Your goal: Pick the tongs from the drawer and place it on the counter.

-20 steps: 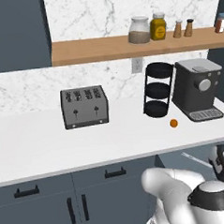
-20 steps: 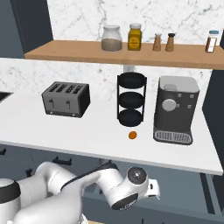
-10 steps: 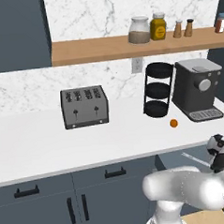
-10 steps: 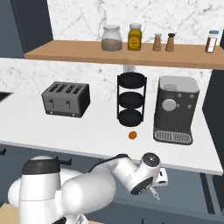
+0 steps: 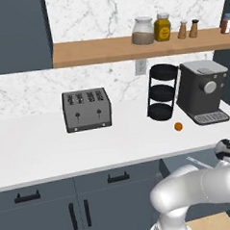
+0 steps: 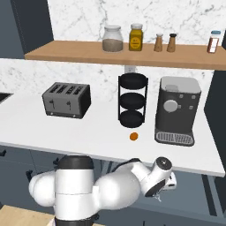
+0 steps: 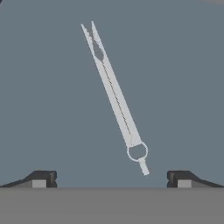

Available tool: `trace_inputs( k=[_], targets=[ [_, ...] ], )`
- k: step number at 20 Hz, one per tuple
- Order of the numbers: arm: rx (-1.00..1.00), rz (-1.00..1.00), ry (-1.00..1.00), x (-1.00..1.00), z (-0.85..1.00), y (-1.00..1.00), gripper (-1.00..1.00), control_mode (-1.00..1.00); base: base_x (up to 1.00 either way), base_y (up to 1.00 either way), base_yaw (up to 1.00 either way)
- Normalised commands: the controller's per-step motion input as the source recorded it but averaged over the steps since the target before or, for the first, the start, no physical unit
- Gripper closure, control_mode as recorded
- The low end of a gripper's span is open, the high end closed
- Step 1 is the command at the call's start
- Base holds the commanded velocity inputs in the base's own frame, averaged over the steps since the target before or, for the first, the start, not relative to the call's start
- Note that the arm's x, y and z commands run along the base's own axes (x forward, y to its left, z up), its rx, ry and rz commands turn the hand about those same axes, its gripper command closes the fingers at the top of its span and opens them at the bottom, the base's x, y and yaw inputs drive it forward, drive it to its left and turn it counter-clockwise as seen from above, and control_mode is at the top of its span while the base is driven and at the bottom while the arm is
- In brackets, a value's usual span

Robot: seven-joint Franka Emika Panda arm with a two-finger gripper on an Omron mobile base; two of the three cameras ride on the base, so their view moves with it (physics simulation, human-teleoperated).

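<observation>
Hovering spread wide, the gripper (image 7: 111,178) may miss the thin tongs (image 7: 114,93), slanted from upper left to lower centre in the drawer (image 7: 48,109).

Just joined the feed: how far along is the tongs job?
Done: the arm has reached into the drawer, with the open gripper above the tongs. In hand: nothing yet; the tongs lie flat on the drawer floor beyond the spread fingertips. Left: grasp, lift, and set them on the white counter.

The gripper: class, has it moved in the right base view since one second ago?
Yes. The gripper has swung rightward and now hangs below the counter edge, roughly under the coffee machine.
</observation>
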Motion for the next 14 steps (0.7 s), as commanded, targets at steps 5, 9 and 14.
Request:
trace_inputs(
  k=[5,9,14],
  targets=[
    [0.04,0.03,0.00,0.24,-0.52,-0.25,-1.00,-1.00,0.00,0.00,0.00],
    [0.00,0.02,0.00,0.12,-0.69,-0.04,-1.00,-1.00,0.00,0.00,0.00],
    [0.00,0.03,0.01,0.15,-0.73,0.00,1.00,-1.00,0.00,0.00,0.00]
  ],
)
